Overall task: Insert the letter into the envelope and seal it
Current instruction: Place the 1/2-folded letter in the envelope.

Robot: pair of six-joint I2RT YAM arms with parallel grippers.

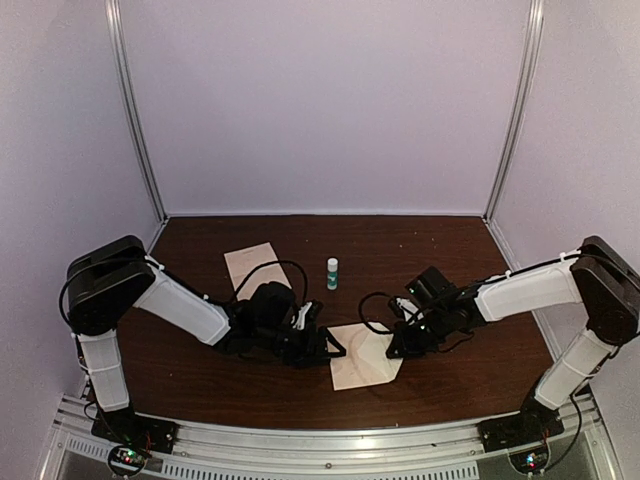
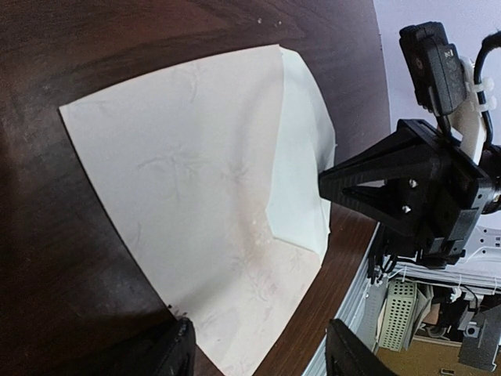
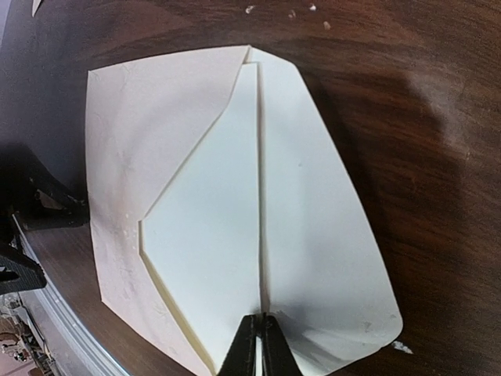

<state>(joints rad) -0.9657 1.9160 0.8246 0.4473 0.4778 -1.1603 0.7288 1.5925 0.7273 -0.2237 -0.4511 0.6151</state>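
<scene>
The pale beige-pink envelope [image 1: 362, 360] lies on the dark wooden table between the two arms, its pointed flap [image 3: 321, 219] folded open and showing its white inside. My right gripper [image 1: 393, 348] is shut, its tips [image 3: 259, 323] pinching the envelope at the near end of the flap's fold. In the left wrist view its tip [image 2: 322, 186] touches the white flap edge. My left gripper [image 1: 328, 347] is open and low over the envelope's left part [image 2: 196, 196], a finger on each side [image 2: 262, 343], holding nothing. A flat pale paper sheet [image 1: 252, 267] lies at the back left.
A small white bottle with a green label [image 1: 332, 273] stands behind the envelope near the table's middle. The table's metal front edge [image 1: 330, 440] runs close under the envelope. White walls enclose the table on three sides.
</scene>
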